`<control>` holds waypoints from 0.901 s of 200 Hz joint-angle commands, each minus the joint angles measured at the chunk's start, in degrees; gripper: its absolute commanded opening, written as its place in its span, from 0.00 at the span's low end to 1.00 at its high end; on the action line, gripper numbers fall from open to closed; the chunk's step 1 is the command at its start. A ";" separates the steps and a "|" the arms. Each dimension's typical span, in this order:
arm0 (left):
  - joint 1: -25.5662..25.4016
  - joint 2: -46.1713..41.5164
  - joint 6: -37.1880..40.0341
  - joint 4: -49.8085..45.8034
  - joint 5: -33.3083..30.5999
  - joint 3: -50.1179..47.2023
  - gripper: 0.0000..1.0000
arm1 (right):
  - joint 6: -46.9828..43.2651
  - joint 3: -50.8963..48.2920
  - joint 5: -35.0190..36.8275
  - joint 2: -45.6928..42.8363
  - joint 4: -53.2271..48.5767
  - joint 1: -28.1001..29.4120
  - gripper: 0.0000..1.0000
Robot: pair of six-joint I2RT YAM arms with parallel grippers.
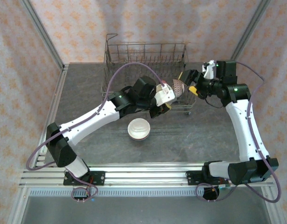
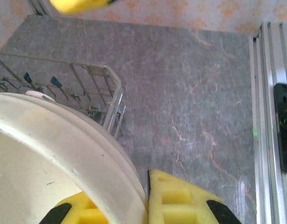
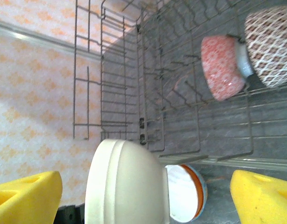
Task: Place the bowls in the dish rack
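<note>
Left hand (image 2: 139, 207) pinches the cream bowl (image 2: 50, 154) by its rim, tilting it edgewise for the dish rack (image 2: 101, 88) tines (my guess); right hand (image 3: 146, 193) is spread.

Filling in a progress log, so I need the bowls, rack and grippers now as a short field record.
left gripper: shut on cream bowl rim
right gripper: open, still short of cream bowl, not touching
rack: holds red bowl and brown bowl
table: white bowl, upright, outside rack
</note>
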 commanded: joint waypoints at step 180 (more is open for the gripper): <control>1.90 -1.97 -4.14 16.04 5.86 -1.03 0.01 | -2.30 3.63 -10.16 5.17 -3.67 7.00 0.94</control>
